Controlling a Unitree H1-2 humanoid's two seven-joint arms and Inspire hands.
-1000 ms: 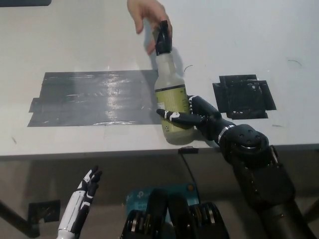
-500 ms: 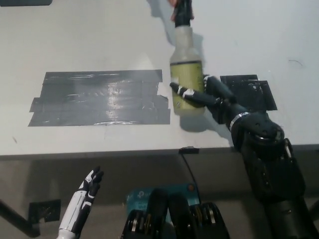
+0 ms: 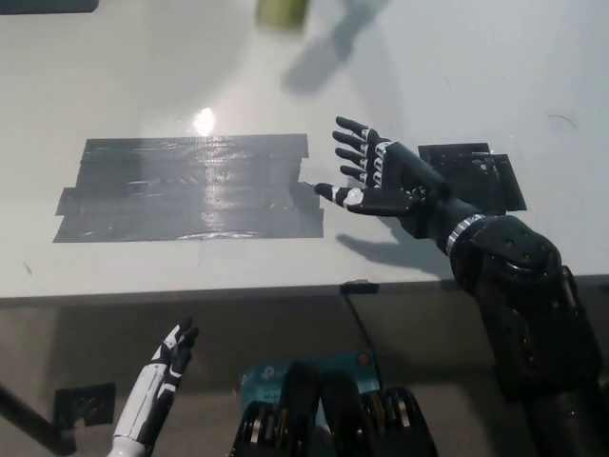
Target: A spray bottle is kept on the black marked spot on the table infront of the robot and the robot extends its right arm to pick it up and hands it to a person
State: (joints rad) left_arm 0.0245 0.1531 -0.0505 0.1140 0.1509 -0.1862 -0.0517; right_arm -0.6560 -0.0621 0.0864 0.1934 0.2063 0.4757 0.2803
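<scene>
Nearly done, I'd judge: right hand (image 3: 376, 178) spread and empty above the bench (image 3: 476, 76). Spray bottle (image 3: 281, 11) only a blurry sliver at top edge, apparently handed off. Left hand (image 3: 169, 359) idles, fingers apart.

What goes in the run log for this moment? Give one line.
phase: handover done | right hand: open, empty, above table | spray bottle: top edge, leaving view | left hand: resting low

White table (image 3: 114, 67) — wide grey tape patch (image 3: 186, 188) at centre-left, small black tape square (image 3: 485, 173) at right.
</scene>
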